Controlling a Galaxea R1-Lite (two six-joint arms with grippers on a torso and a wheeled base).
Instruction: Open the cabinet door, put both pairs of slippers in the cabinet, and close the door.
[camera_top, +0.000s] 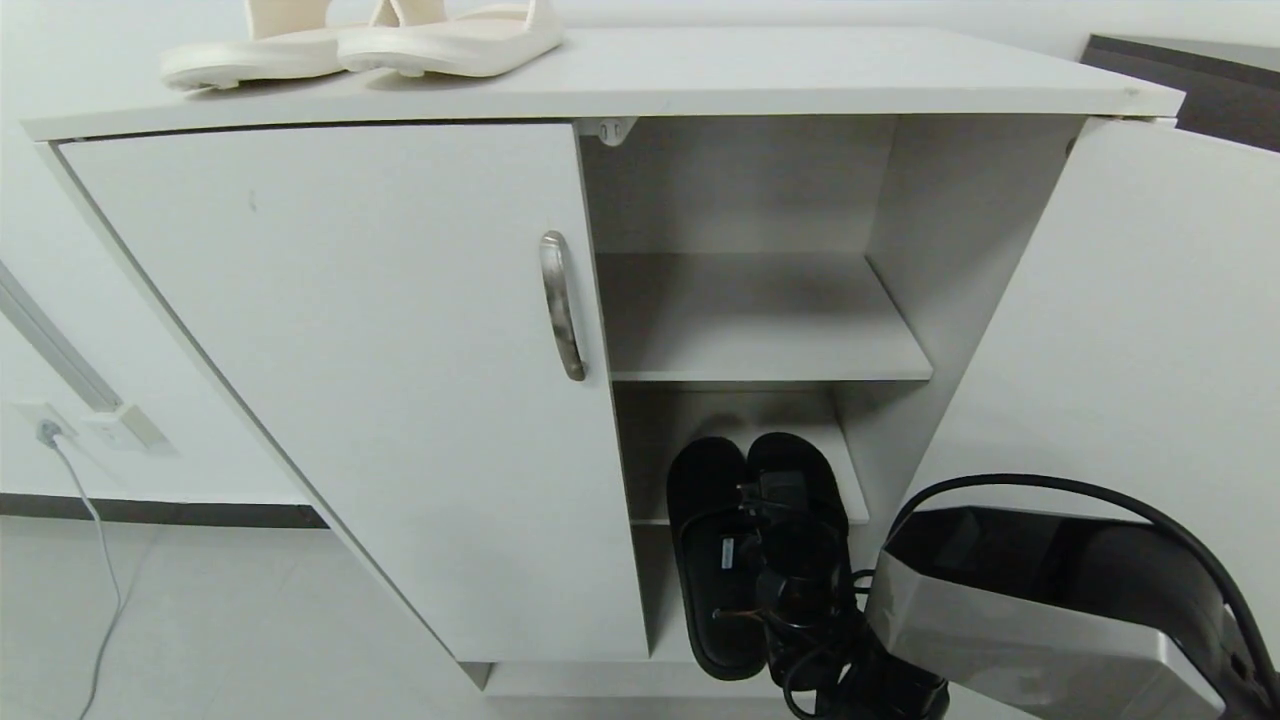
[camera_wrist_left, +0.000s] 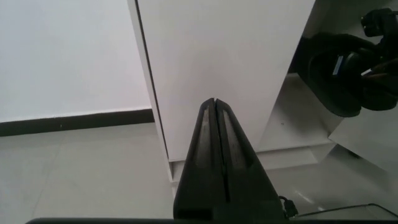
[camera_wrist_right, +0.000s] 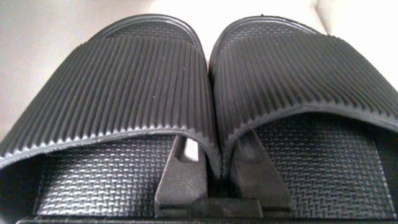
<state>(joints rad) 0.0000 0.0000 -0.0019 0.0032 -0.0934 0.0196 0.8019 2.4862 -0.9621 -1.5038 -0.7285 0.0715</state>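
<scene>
A white cabinet (camera_top: 600, 90) stands with its right door (camera_top: 1140, 320) swung open and its left door (camera_top: 350, 380) closed. A pair of black slippers (camera_top: 750, 550) is held toes-first at the lower shelf (camera_top: 850, 480) opening. My right gripper (camera_top: 790, 560) is shut on them, its fingers (camera_wrist_right: 186, 177) pinching the two inner strap edges of the black slippers (camera_wrist_right: 205, 93) together. A cream pair of slippers (camera_top: 370, 45) rests on the cabinet top at the left. My left gripper (camera_wrist_left: 214, 106) is shut with nothing in it, low in front of the closed left door (camera_wrist_left: 217, 62).
The middle shelf (camera_top: 760, 320) inside the open half is bare. A metal handle (camera_top: 562, 305) runs down the closed door's right edge. A wall socket with a cable (camera_top: 45, 432) is on the left wall, above grey floor tiles (camera_top: 200, 620).
</scene>
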